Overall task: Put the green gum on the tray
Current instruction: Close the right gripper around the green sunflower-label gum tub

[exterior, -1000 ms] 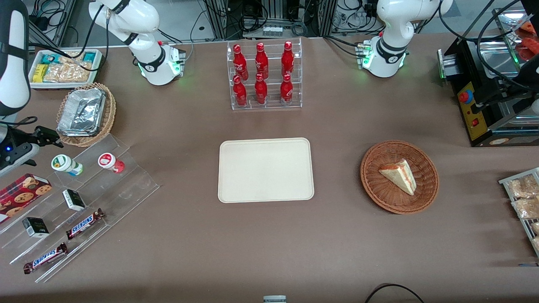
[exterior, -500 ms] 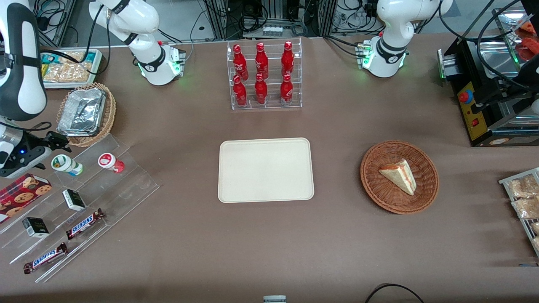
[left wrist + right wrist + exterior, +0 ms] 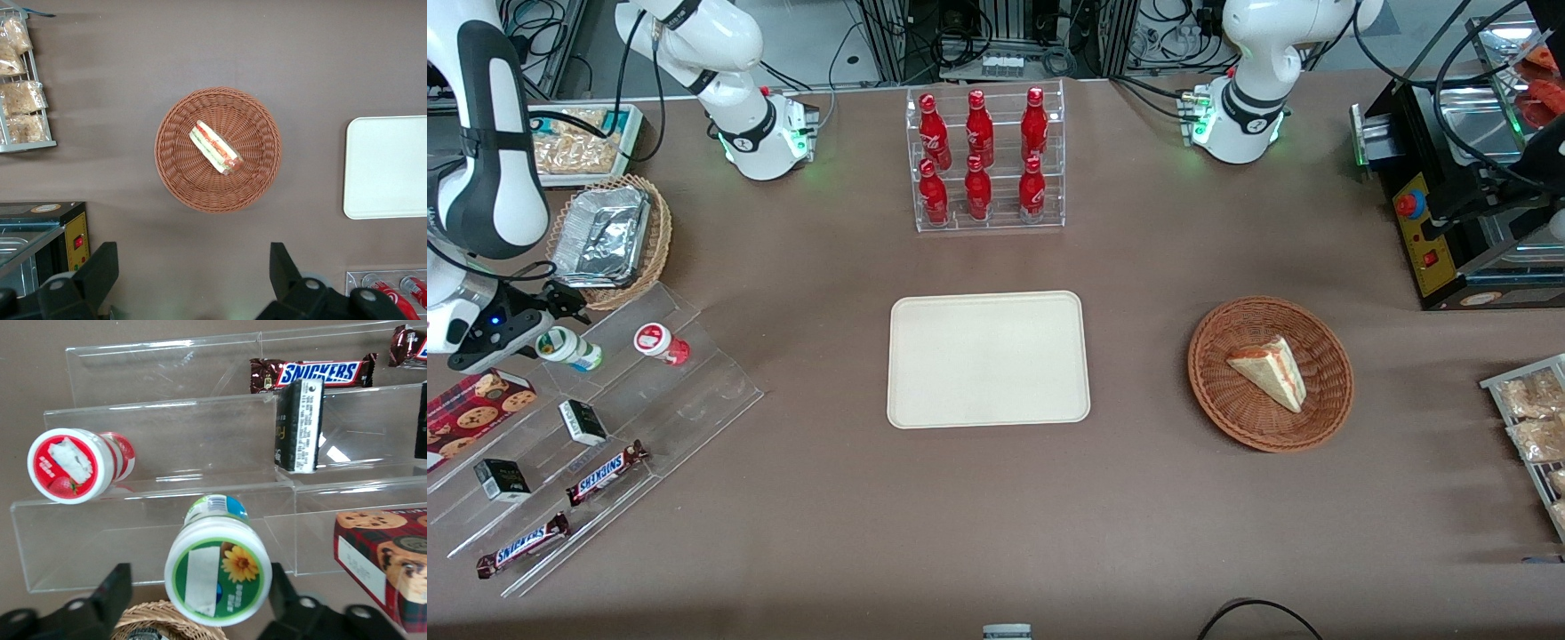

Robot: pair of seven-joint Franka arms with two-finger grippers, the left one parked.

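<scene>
Green gum (image 3: 569, 348) lies on its side on the top step of a clear acrylic stand (image 3: 596, 427) at the working arm's end of the table, its lid facing the right gripper (image 3: 551, 313). From the front, the gripper hangs just above and beside the lid end of the bottle, and its dark fingers (image 3: 567, 300) can only partly be made out there. The right wrist view settles it: the gum's green-and-white lid (image 3: 218, 570) with a yellow flower fills the gap between the two black fingers (image 3: 101, 600), which stand spread apart on either side without touching it, so the gripper (image 3: 200, 603) is open around the lid and grasps nothing. That same view shows a red-lidded bottle (image 3: 77, 463) lying one step below the gum, a dark small box (image 3: 300, 425) and a Snickers bar (image 3: 312, 373) on the lower steps, and a cookie box (image 3: 387, 563) near the gum. The tray (image 3: 989, 359) sits at the middle of the table, well apart from the gum, with nothing on it; only the front and left wrist views show it (image 3: 387, 167). The left wrist view alone looks straight down on a wicker basket (image 3: 218, 149) holding a sandwich (image 3: 215, 147).
</scene>
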